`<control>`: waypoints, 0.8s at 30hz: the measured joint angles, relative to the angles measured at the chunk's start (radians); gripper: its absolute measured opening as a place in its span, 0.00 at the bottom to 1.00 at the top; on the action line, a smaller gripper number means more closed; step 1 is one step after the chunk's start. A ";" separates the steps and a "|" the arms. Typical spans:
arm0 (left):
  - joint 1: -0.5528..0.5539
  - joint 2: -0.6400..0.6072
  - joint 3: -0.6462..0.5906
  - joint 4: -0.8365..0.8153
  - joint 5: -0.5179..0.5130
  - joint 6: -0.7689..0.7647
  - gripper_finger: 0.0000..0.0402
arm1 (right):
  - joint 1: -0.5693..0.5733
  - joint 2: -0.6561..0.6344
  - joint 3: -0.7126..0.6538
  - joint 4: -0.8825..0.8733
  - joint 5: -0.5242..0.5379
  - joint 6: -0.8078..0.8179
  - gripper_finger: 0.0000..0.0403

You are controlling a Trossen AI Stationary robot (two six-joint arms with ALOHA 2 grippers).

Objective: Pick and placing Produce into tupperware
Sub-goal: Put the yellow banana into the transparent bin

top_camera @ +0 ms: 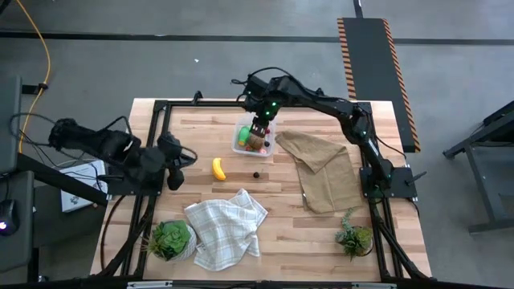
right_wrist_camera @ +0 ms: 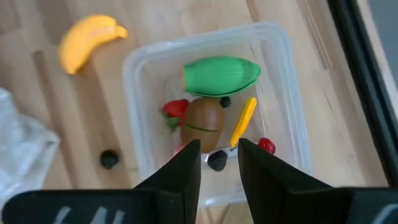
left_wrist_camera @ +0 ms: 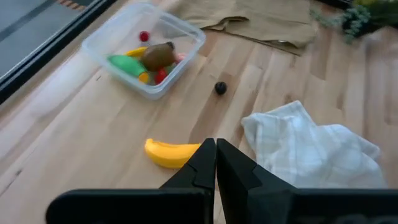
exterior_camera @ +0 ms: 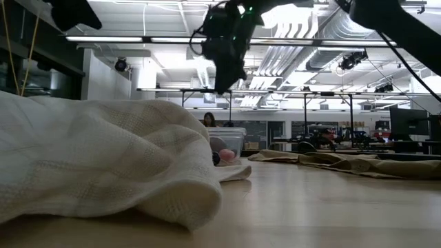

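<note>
The clear square tupperware (top_camera: 241, 146) (right_wrist_camera: 134, 68) stands on the table near its far edge. It holds a green piece (right_wrist_camera: 221, 76), a brown kiwi-like oval (right_wrist_camera: 203, 121), a small yellow piece (right_wrist_camera: 242, 121), red bits and two dark berries (right_wrist_camera: 217, 160). My right gripper (right_wrist_camera: 219, 146) (top_camera: 259, 128) hangs open above it, well clear in the low view (exterior_camera: 224, 86). The yellow banana (top_camera: 218, 168) (left_wrist_camera: 168, 152) and one dark berry (top_camera: 255, 172) (left_wrist_camera: 220, 88) lie on the bare wood. My left gripper (left_wrist_camera: 215, 144) (top_camera: 175, 172) is shut, left of the banana.
A white checked cloth (top_camera: 226, 229) lies crumpled near the table's front and fills the low view's foreground. A brown cloth (top_camera: 321, 168) is spread to the right of the tupperware. Potted plants stand at the near left (top_camera: 170, 239) and near right (top_camera: 353, 237).
</note>
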 joint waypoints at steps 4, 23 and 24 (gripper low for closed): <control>0.172 0.023 0.000 0.076 0.192 0.176 0.01 | 0.010 -0.072 0.000 -0.030 -0.004 0.001 0.25; 0.616 0.405 0.010 0.221 0.776 -0.058 0.01 | 0.219 -0.396 0.000 -0.267 0.304 0.094 0.25; 0.616 0.418 0.021 0.210 0.760 -0.070 0.01 | 0.226 -0.401 0.000 -0.273 0.314 0.094 0.25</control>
